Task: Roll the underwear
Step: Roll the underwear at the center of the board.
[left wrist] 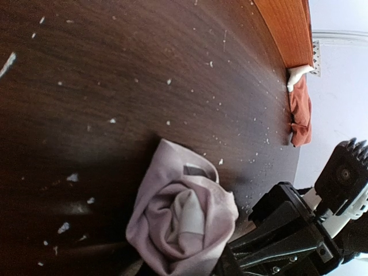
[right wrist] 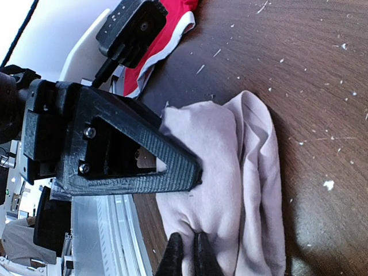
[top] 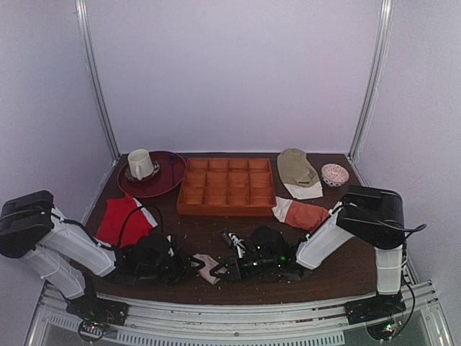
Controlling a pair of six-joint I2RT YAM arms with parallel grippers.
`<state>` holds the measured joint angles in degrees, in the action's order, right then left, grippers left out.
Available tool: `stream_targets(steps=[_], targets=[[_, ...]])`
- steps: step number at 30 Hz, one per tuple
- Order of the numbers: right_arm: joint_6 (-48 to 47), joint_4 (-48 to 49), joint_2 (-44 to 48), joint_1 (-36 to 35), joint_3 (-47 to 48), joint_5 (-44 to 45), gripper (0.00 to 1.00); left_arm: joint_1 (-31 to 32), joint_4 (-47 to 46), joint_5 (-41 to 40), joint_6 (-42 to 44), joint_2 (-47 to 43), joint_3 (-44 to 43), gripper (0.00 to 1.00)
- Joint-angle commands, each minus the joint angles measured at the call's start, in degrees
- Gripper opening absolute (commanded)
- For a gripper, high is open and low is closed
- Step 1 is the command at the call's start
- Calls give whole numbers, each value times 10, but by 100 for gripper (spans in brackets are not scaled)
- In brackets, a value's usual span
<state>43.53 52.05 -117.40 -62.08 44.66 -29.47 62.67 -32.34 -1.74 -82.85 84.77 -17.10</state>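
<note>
The underwear (top: 209,270) is a small pinkish-beige bundle near the table's front edge, between both grippers. In the left wrist view it (left wrist: 184,218) is a loose roll with a white strip at its core. My left gripper (top: 191,267) meets it from the left; one of its black fingers (right wrist: 172,169) presses on the cloth, the other is hidden. My right gripper (right wrist: 187,256) is shut, pinching a fold of the cloth (right wrist: 236,172). It reaches in from the right (top: 227,268) and its black body (left wrist: 287,230) shows in the left wrist view.
A red garment (top: 122,220) lies at the left and an orange-rust garment (top: 302,214) at the right. An orange compartment tray (top: 227,211) sits behind. A dark plate (top: 167,184) holds a cup (top: 140,164). At the back right are a beige garment (top: 297,169) and a small bowl (top: 335,174).
</note>
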Motion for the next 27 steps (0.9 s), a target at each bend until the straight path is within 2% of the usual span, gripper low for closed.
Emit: stream_targets(steps=[1,3,5,8,13,22,27], targets=[[-16,-173,-26,-4,-19,6,0,2,27,4,6,-11,-17,14],[-28,-187,-17,-6,-16,13,0,2,25,7,6,-6,-20,4],[-47,-207,1,-8,-14,32,4,2,24,11,4,0,-24,0],[-97,-268,44,-20,-5,84,8,2,23,13,4,5,-26,0],[-171,-339,116,-46,17,186,24,2,23,14,1,7,-26,0],[-267,-425,158,-117,87,372,32,2,24,18,-1,10,-29,0],[-287,-417,150,-135,109,416,35,2,18,20,-4,13,-28,0]])
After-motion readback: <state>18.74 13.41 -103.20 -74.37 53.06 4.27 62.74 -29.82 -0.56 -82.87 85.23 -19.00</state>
